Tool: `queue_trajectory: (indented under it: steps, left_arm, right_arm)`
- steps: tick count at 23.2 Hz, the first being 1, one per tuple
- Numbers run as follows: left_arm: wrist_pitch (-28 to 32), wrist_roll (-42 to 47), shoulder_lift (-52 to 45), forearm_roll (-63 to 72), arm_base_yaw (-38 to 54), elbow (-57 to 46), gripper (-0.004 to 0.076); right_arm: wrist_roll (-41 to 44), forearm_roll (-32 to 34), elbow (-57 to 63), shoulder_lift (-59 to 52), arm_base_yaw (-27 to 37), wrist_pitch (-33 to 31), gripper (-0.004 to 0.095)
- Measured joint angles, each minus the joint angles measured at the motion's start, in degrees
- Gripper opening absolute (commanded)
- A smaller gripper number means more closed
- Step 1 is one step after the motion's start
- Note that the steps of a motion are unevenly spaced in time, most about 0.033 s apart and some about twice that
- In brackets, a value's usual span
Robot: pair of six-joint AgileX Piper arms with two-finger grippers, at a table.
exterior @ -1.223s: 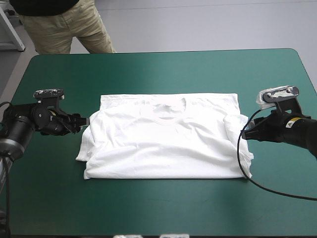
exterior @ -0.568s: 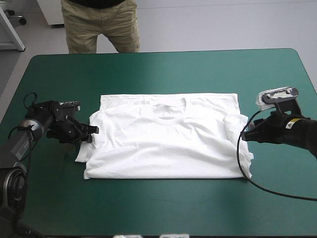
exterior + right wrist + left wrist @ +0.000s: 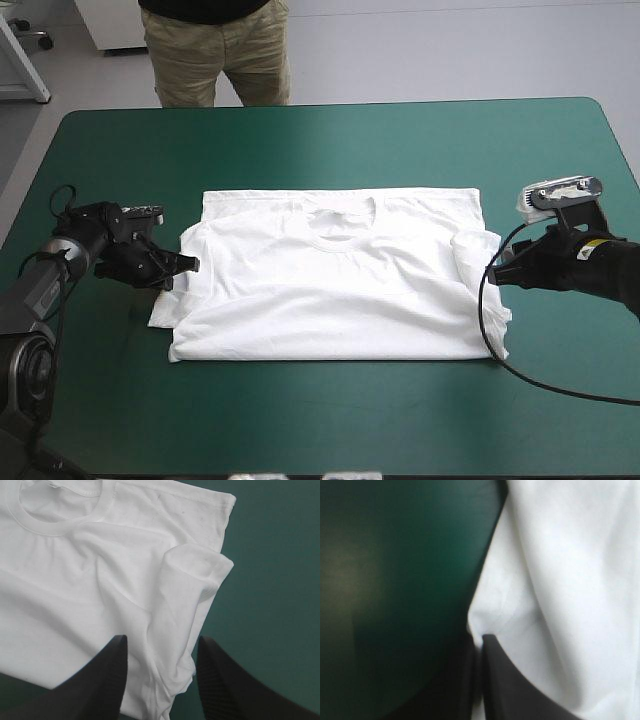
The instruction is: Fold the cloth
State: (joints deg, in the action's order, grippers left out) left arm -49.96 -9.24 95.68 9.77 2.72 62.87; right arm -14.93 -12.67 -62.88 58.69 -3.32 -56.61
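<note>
The left gripper (image 3: 479,640) has its jaws all but closed, a pinch of the T-shirt (image 3: 330,290) caught between them at its left edge. The right gripper (image 3: 161,640) has its jaws wide apart, holding nothing, over the opposite edge (a sleeve folded inward lies just ahead). The T-shirt lies spread flat mid-table, collar toward the far edge, on the teal-green cover (image 3: 330,140).
</note>
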Motion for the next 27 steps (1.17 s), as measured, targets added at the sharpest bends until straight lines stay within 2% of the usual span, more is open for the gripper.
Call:
queue_trajectory:
  steps: [5,9,11,16,23,25,27]
  left_arm:
    - [-3.3,-1.4,-6.8,2.8,-0.2,4.0,-0.0009]
    - [-7.8,-3.5,-10.3,3.9,-4.3,5.7,-0.0009]
    - [-9.4,-4.2,-9.7,4.4,-8.3,5.7,-0.0009]
    - [-8.4,-4.3,-6.2,4.6,-16.7,5.7,-0.0009]
    - [-6.8,-4.3,3.3,4.8,-21.3,5.7,-0.0004]
    - [-6.6,-4.3,4.5,4.8,-21.3,5.9,0.0022]
    - [-6.6,-4.8,4.6,5.0,-21.3,6.0,0.0082]
  right_arm:
    - [0.0,0.0,0.0,0.0,0.0,-0.2,0.0414]
    - [0.2,0.0,0.0,0.0,0.0,-0.6,0.0414]
    - [0.2,0.0,0.0,0.0,0.0,-0.6,0.0414]
    - [0.2,0.0,0.0,0.0,0.0,-0.9,0.0414]
    - [0.2,0.0,0.0,0.0,0.0,-1.0,0.0414]
    - [0.2,0.0,0.0,0.0,0.0,-1.0,0.0414]
    - [0.2,0.0,0.0,0.0,0.0,-1.0,0.0415]
